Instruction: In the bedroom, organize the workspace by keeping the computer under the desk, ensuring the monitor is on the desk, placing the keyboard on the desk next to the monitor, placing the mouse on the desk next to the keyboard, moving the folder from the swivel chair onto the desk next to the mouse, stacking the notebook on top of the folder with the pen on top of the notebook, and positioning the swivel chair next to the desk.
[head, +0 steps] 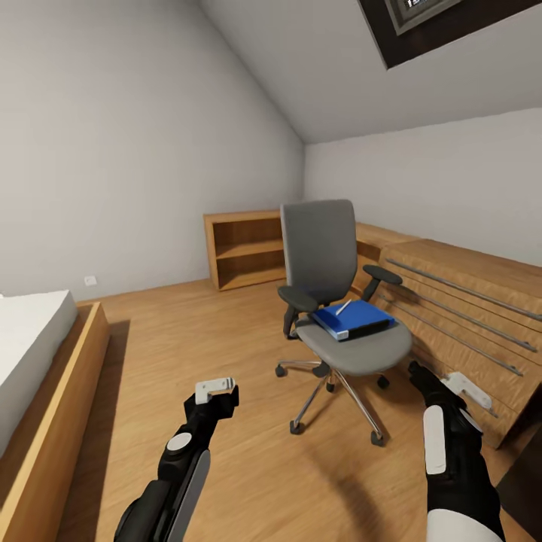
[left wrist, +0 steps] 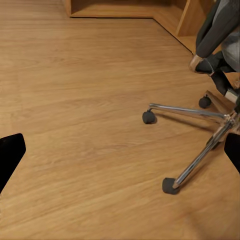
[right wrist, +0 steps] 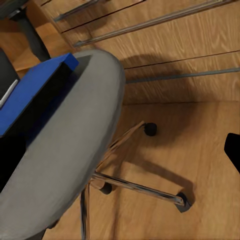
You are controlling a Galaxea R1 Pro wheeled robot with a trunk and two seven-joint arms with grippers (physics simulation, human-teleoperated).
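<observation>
The grey swivel chair [head: 320,248] stands mid-room on its chrome star base [head: 339,391]. On its seat [head: 361,350] lies the blue folder [head: 354,318] with the white pen [head: 343,307] on top. I cannot make out the notebook. The desk, computer, monitor, keyboard and mouse are out of view. My left gripper [head: 218,391] hangs open over bare floor left of the chair, its fingertips [left wrist: 10,155] wide apart and a castor [left wrist: 148,117] ahead. My right gripper [head: 429,380] is open beside the seat's right edge, facing the seat [right wrist: 65,150] and folder [right wrist: 35,90].
A bed [head: 30,331] in a wooden frame [head: 56,421] fills the left. A light-wood shelf unit [head: 245,248] stands behind the chair. A low wood drawer unit with metal rails [head: 467,301] runs along the right, close to my right arm. Open wood floor [head: 188,331] lies left of the chair.
</observation>
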